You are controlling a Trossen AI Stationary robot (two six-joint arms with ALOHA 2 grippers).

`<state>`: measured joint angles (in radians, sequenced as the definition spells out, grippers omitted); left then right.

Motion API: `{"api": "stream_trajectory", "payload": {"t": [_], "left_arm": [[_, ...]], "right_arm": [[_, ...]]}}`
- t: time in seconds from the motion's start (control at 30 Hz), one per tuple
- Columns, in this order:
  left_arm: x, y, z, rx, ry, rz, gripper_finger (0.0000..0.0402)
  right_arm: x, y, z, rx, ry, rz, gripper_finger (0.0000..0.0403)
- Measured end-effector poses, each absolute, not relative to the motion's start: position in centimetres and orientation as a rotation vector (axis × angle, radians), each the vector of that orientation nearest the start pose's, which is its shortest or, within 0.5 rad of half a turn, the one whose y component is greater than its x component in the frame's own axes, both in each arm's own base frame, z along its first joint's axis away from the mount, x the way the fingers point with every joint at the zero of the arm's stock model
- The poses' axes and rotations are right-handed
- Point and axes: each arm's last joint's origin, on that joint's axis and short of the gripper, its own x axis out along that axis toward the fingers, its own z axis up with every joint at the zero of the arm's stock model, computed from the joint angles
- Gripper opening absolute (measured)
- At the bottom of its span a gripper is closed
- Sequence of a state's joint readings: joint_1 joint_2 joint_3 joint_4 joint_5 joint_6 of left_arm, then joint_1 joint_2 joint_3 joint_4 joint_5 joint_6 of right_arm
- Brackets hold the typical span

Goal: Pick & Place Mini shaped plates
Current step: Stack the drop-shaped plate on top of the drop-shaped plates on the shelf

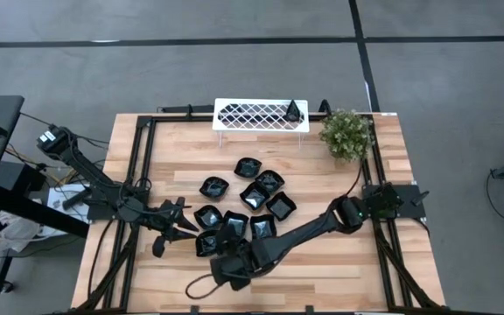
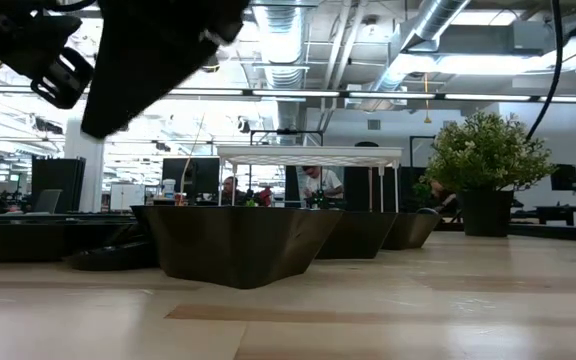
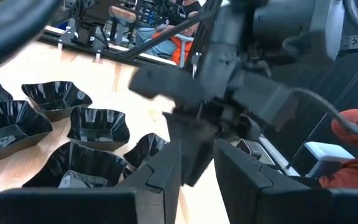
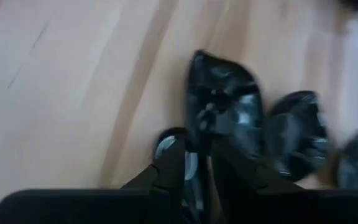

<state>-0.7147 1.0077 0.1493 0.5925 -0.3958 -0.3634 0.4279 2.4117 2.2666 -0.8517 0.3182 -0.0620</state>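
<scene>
Several glossy black mini plates point(image 1: 254, 196) sit bottom-down in a cluster mid-table; in the low view the closest one point(image 2: 233, 243) stands in front. One more plate point(image 1: 294, 111) lies on the white lattice tray point(image 1: 239, 115) at the far edge. My right gripper point(image 1: 232, 265) has reached to the cluster's near side and is part open, holding nothing. My left gripper point(image 1: 175, 229) hovers at the cluster's left side, open and holding nothing, facing the right arm point(image 3: 241, 81). My right gripper point(image 4: 199, 165) is above a black plate, which shows behind the narrow gap between the two fingers. The rest of the plate shows past the fingertips. It rests on the table.
A small green plant point(image 1: 346, 133) in a dark pot stands at the far right corner, beside the tray point(image 2: 308, 155). Bare wood lies along the near edge and on the right side. Dark frame rails and cables run along both side edges. People sit in the room behind.
</scene>
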Motion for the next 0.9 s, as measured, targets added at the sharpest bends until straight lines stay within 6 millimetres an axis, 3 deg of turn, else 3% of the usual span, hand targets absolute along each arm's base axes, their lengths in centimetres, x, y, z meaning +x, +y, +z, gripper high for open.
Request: {"api": "stream_trajectory", "payload": {"t": [0.13,0.47,0.9], "left_arm": [[14.0,-10.7,15.6,-0.218,0.28,-0.271,0.0097],[14.0,-10.7,15.7,-0.23,0.269,-0.273,0.0097],[14.1,-10.6,15.8,-0.231,0.248,-0.239,0.0097]], "right_arm": [[47.7,20.7,23.4,-0.423,0.895,0.09,0.0074],[47.4,21.7,23.5,-0.454,0.876,0.071,0.0074],[46.3,21.0,25.2,-0.487,0.915,0.087,0.0074]]}}
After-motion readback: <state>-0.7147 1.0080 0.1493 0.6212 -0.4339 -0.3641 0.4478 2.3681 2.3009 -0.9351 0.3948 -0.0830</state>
